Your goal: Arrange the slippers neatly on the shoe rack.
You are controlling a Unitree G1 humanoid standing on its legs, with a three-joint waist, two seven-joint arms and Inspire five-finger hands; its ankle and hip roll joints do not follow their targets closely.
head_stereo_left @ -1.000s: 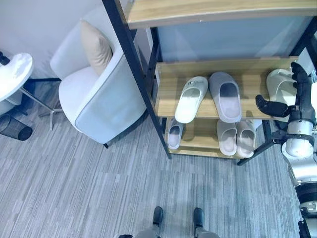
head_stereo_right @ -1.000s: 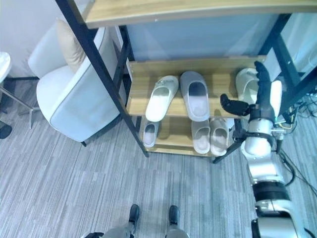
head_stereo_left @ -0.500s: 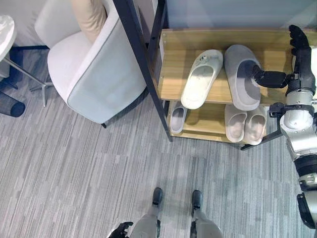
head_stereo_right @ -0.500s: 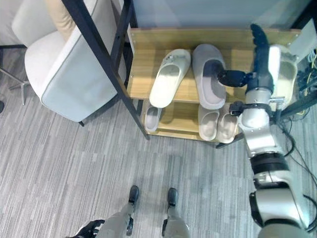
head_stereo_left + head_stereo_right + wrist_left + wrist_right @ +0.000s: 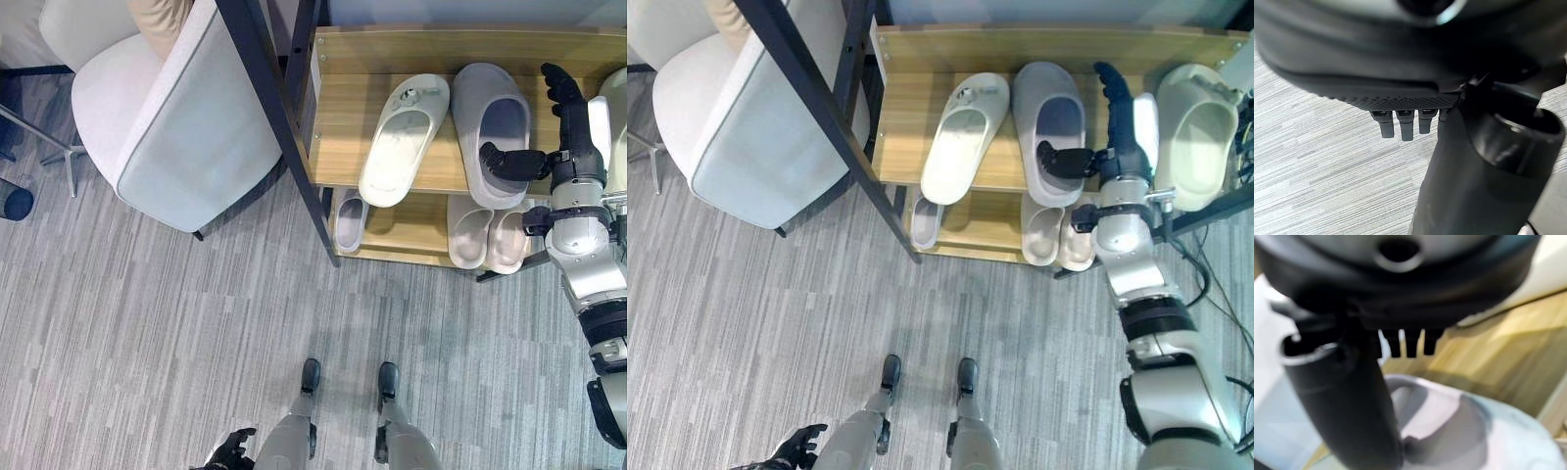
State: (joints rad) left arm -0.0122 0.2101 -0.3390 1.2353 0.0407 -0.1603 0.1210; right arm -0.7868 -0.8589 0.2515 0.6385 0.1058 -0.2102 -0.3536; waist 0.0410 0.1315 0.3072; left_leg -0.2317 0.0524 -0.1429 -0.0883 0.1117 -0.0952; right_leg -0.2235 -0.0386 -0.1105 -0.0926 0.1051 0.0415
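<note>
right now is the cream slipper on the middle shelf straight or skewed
Skewed: the cream slipper lies diagonally on the shelf, unlike the straight grey slipper beside it.

The right arm (image 5: 1136,294) is silver-grey in rounded segments with black joints; its hand (image 5: 1114,137) is dark, with a white panel.

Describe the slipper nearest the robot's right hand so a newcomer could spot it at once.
Find the wooden shoe rack with black posts beside the white armchair. On its middle shelf lie three slippers; take the centre one, the grey slipper, where the right hand hovers with its thumb over the heel end. It is darker and lies straighter than the angled white slipper on its left.
</note>
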